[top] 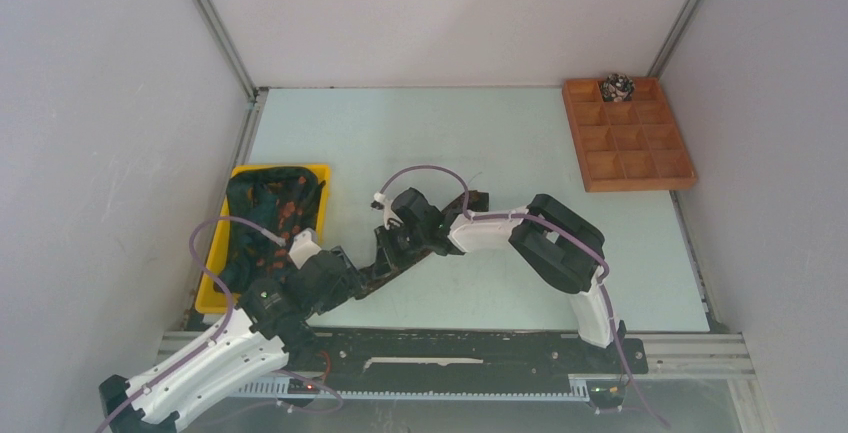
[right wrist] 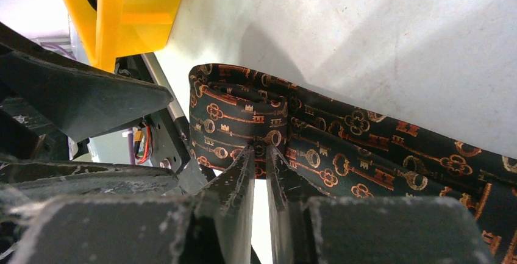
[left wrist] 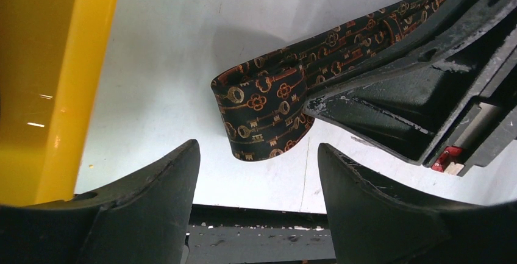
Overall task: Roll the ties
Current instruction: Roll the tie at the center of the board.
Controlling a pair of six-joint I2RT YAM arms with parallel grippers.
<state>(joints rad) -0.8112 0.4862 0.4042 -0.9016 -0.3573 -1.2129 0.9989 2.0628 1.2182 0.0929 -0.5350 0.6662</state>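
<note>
Right jaws first: nearly closed, nipping the folded-over end of the tie (right wrist: 341, 154); one layer of that dark, key-patterned cloth sits pinched between the tips, and the end curls back over itself in a loose first loop (left wrist: 262, 102).

Left jaws: spread wide, holding nothing; they hang just short of that loop, one finger to each side of it, and I see no contact with the cloth.

Where is the tie? On the counter (top: 500, 143), in its near-left part, just beside the yellow tray (top: 210, 288); from the looped end it runs flat and slanting away towards the middle of the counter, passing under my right wrist.

The tray lies along the left edge of the counter; inside it, a heap of ties (top: 270, 203), dark with orange flecks, all tangled.

Over at the far right corner stands a wooden box (top: 640, 185) of small compartments; one rolled tie (top: 617, 86) sits in the middle compartment of its far row; whether that coil is tight, I cannot tell from here.
</note>
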